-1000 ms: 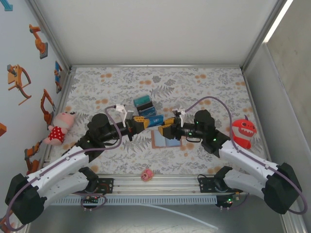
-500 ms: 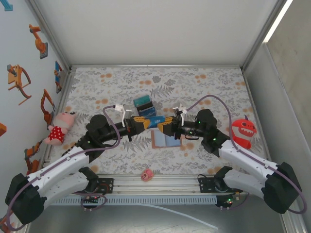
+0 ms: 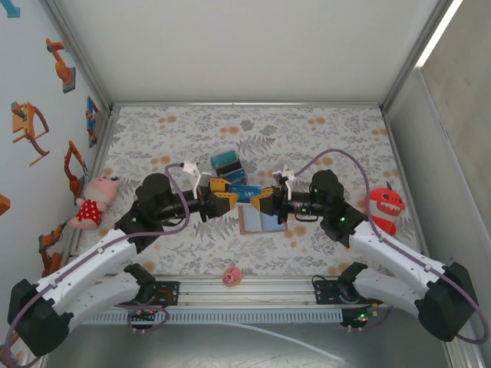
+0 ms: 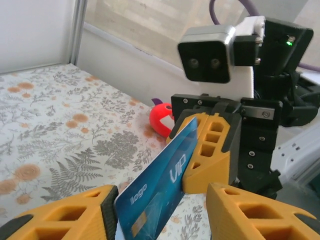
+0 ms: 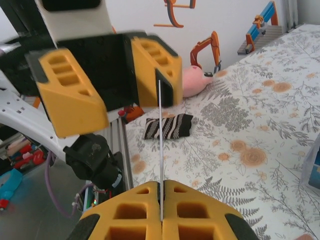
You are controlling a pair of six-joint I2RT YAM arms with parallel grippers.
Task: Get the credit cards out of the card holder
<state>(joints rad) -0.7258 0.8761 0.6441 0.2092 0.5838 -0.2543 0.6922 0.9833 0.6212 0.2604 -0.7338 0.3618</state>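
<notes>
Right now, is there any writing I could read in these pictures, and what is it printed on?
"VIP": on the blue card, in large light letters, seen from the left wrist.
"logo": on the same blue card, lower down, near its chip.
Markings on the cards on the table: too small to read from above.
Wall stickers: pictures, with no words that can be made out.

- Three credit cards: a blue credit card (image 3: 245, 191) mid-frame, with a teal card (image 3: 225, 160) and a darker card (image 3: 231, 175) just above it.
- One card holder (image 3: 257, 222), centre.
- Two plush toys: pink doll (image 3: 92, 201) at left, red monster (image 3: 383, 208) at right.
- One small pink toy (image 3: 232, 276), lower centre.
- Two grippers: left gripper (image 3: 230, 196), right gripper (image 3: 259, 202).
</notes>
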